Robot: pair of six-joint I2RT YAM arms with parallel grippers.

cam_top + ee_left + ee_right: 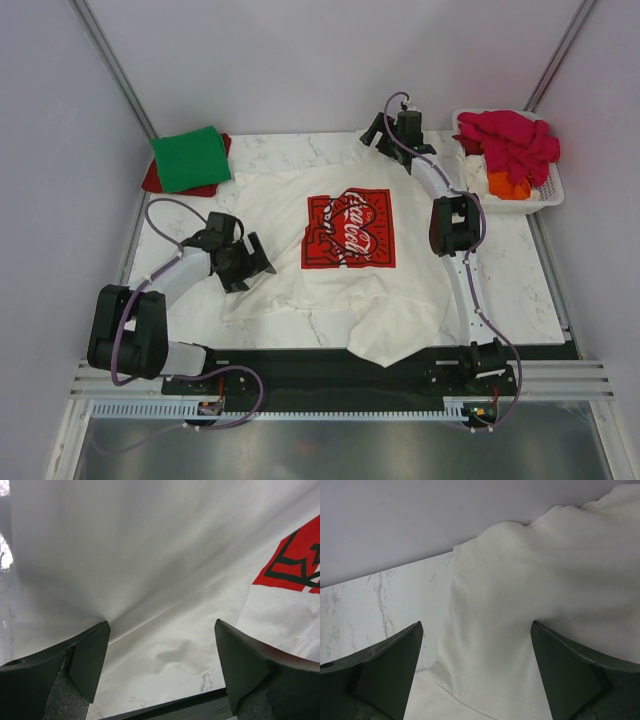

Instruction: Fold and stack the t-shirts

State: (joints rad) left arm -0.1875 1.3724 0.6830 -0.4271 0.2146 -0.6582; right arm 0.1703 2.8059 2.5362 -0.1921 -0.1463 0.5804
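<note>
The large white t-shirt (340, 275) with the red square print (349, 232) lies spread on the marble table, one sleeve hanging over the near edge. My left gripper (254, 262) is open over the shirt's left side; in the left wrist view white cloth (165, 605) fills the space between its fingers (87, 655). My right gripper (385, 130) is open at the shirt's far right shoulder; in the right wrist view the white cloth (520, 630) lies under its open fingers (395, 665). A folded green shirt (190, 157) lies on a red one (152, 178) at the far left.
A white slatted basket (540, 195) at the far right holds magenta (510, 140) and orange (508, 185) shirts. Walls close the table at back and sides. A black strip (300, 362) runs along the near table edge.
</note>
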